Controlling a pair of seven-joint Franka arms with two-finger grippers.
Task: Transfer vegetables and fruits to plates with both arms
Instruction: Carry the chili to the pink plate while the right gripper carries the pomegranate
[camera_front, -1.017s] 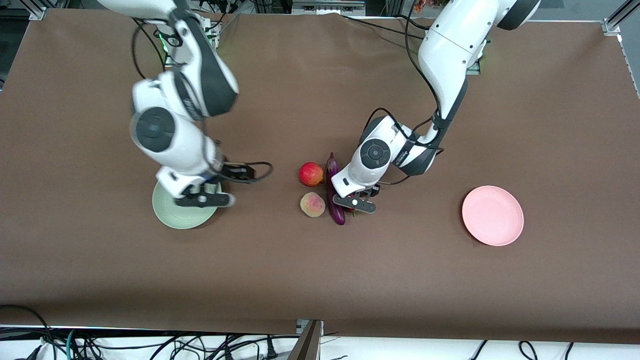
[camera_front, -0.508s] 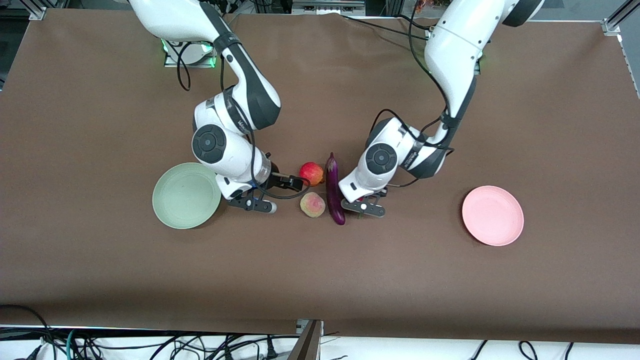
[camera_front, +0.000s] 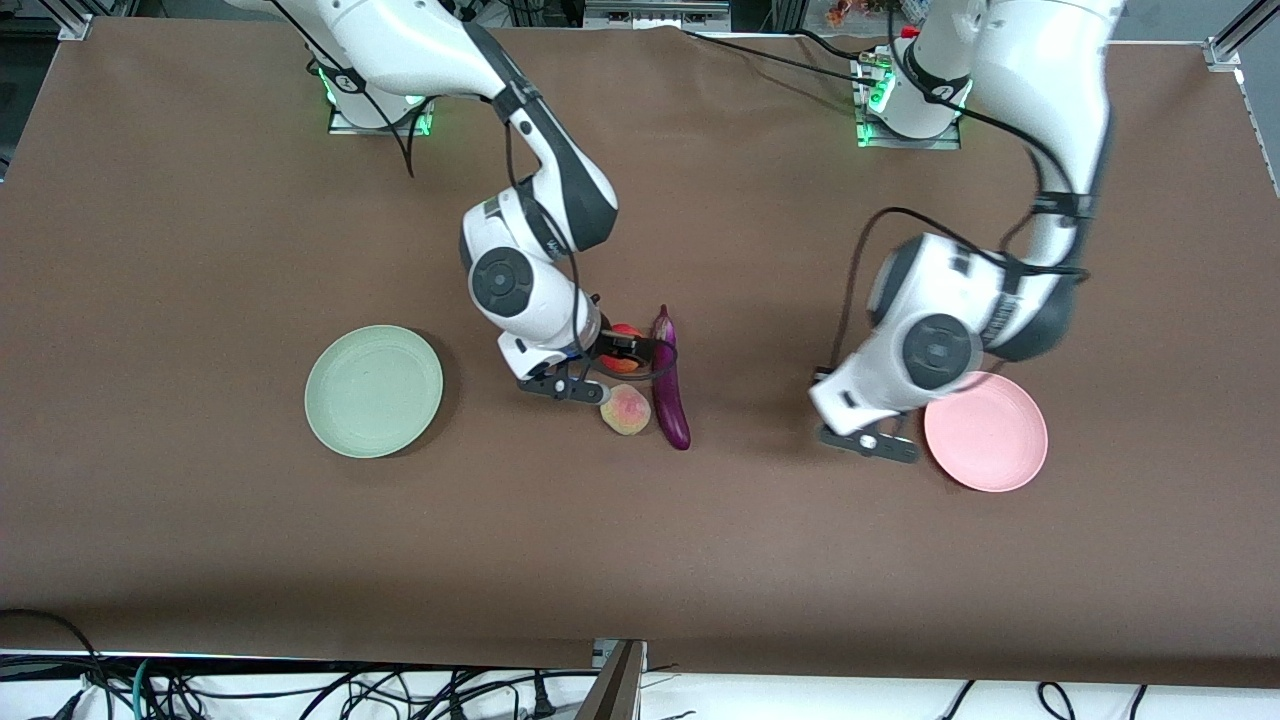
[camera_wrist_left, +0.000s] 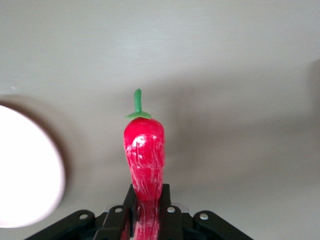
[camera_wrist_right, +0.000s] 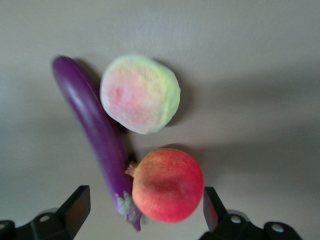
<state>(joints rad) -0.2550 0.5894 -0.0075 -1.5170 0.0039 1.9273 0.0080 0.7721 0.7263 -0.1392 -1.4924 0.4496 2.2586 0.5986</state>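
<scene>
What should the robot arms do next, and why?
Probably the left gripper, shut on the thin red chili pepper, should slide over the pale pink round plate just beside it, then let go. The open right gripper hangs over the round red-orange fruit, ready to come down on it.

We note the apple (camera_front: 622, 349), peach (camera_front: 626, 410) and eggplant (camera_front: 670, 380) clustered mid-bench (camera_front: 200, 520): the peach nearer the front camera than the apple, the eggplant just beside both, toward the left arm's end. One plate (camera_front: 373, 391) lies toward the right arm's end, the other plate (camera_front: 990, 435) toward the left arm's, well apart.
</scene>
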